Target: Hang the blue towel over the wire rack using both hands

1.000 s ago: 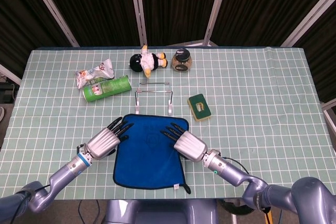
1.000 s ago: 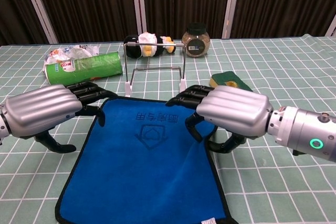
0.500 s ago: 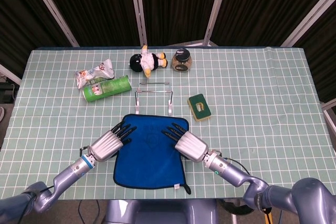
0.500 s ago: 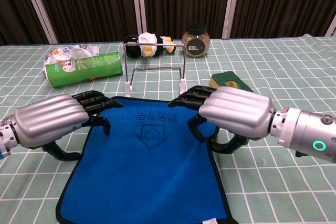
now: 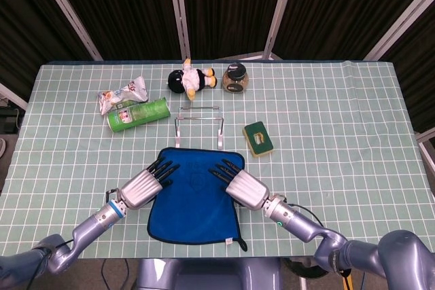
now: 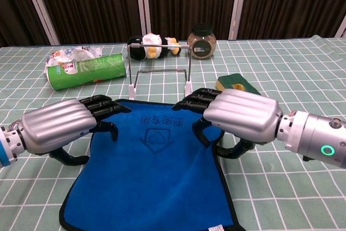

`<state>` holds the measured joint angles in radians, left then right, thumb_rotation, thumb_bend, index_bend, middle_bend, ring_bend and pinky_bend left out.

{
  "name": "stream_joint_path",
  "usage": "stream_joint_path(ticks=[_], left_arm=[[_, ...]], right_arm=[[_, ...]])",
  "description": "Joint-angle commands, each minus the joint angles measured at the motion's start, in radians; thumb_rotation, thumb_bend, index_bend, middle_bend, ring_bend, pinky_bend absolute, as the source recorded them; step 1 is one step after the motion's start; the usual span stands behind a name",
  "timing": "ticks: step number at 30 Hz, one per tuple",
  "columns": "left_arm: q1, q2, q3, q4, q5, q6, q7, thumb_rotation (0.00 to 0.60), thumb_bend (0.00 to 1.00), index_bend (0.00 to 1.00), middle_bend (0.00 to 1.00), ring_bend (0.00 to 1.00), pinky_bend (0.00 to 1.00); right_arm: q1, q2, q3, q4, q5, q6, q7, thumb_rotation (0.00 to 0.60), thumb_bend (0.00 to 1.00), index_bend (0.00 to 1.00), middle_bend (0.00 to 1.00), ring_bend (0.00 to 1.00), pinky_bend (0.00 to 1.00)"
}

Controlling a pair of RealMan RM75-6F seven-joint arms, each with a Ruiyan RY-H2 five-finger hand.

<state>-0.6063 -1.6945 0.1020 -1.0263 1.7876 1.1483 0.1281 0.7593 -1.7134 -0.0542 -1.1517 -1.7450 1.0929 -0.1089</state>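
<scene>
The blue towel (image 5: pixel 194 198) (image 6: pixel 154 171) lies flat on the table near its front edge, a logo printed near its far side. Just beyond it stands the wire rack (image 5: pixel 198 125) (image 6: pixel 159 71), bare. My left hand (image 5: pixel 146 185) (image 6: pixel 65 125) hovers over the towel's left far corner, fingers spread forward, thumb curled below. My right hand (image 5: pixel 238 183) (image 6: pixel 232 117) is over the right far corner in the same pose. Only the right hand plainly grips the cloth.
A green can (image 5: pixel 138 114) and a snack bag (image 5: pixel 122 94) lie left of the rack. Behind the rack are a plush penguin (image 5: pixel 192 80) and a glass jar (image 5: pixel 236 78). A green sponge (image 5: pixel 258 138) sits right of the rack.
My left hand has slid rightward, from beside the towel's left edge to over its far left corner. The right hand has barely moved. The towel lies as before.
</scene>
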Motion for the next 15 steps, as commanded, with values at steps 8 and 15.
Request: stream_joint_path(ticks=[8, 15], left_arm=[[-0.01, 0.004, 0.002, -0.016, -0.005, -0.003, 0.002, 0.6, 0.4, 0.39, 0.0, 0.0, 0.0], [-0.013, -0.001, 0.003, -0.02, -0.012, -0.003, 0.0, 0.6, 0.44, 0.51, 0.0, 0.0, 0.0]], right_arm=[[-0.002, -0.001, 0.0, -0.008, 0.0, -0.001, -0.01, 0.6, 0.51, 0.64, 0.04, 0.0, 0.0], [-0.003, 0.002, 0.0, -0.016, -0.001, -0.001, -0.018, 0.6, 0.51, 0.64, 0.04, 0.0, 0.0]])
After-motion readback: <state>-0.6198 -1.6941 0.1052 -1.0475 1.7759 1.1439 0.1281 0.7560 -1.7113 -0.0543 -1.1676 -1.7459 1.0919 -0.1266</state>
